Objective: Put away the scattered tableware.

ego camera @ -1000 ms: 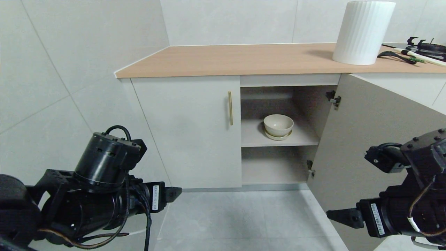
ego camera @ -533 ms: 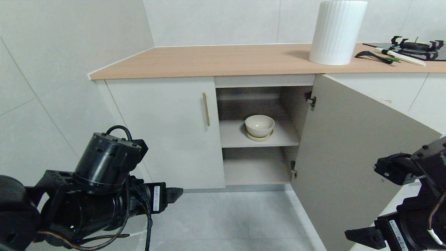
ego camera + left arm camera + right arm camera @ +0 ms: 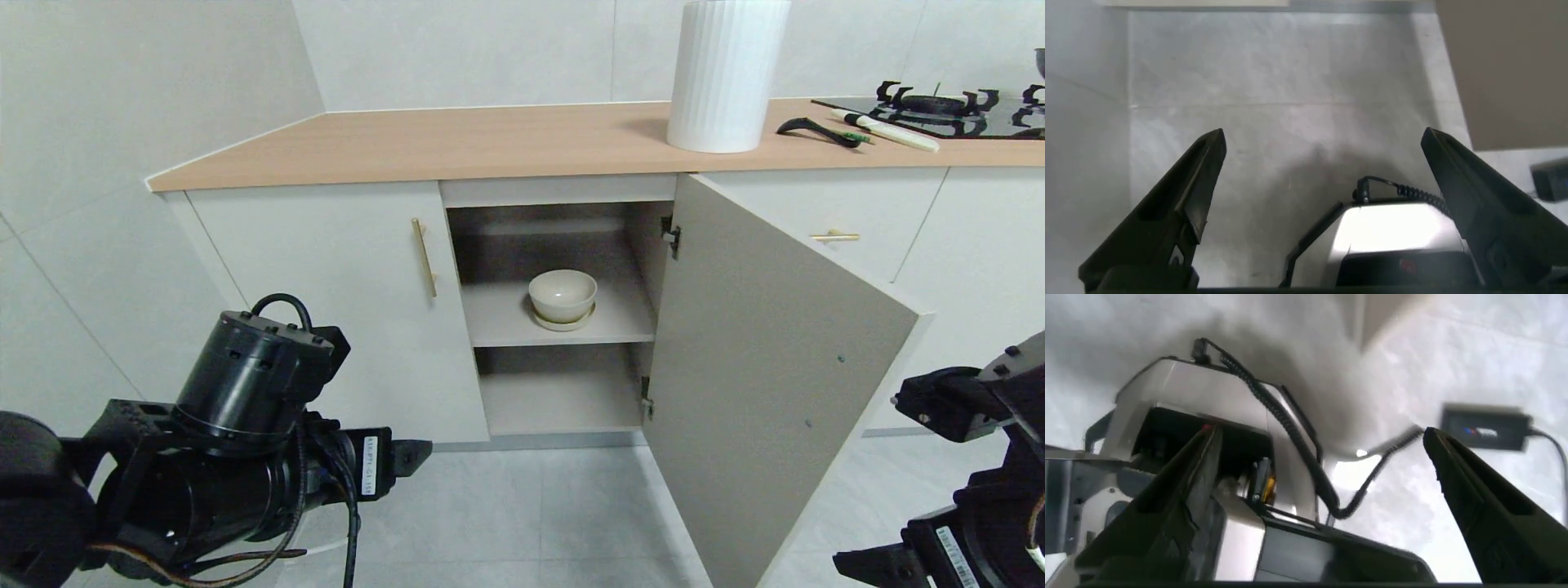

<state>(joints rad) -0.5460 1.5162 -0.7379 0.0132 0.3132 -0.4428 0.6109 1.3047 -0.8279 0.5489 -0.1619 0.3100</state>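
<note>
A cream bowl (image 3: 562, 294) sits on a small plate (image 3: 562, 322) on the upper shelf of the open cabinet (image 3: 555, 327). My left gripper (image 3: 411, 454) hangs low at the left, well in front of the cabinet and over the floor. In the left wrist view the left gripper (image 3: 1323, 163) is open with floor tiles and part of a white-and-black device in view between its fingers. My right gripper (image 3: 853, 562) is low at the right, beside the open cabinet door (image 3: 767, 351). The right gripper (image 3: 1323, 457) is open too and holds nothing.
On the wooden counter (image 3: 457, 143) stand a tall white ribbed container (image 3: 727, 73), a black utensil (image 3: 816, 131) and a white-handled one (image 3: 886, 131), next to a gas hob (image 3: 939, 106). The left door (image 3: 326, 302) is closed. A black adapter (image 3: 1485, 427) lies on the floor.
The head camera has turned right, so the cabinet sits further left in the picture. My right gripper now shows lower and further right. The left arm has kept still.
</note>
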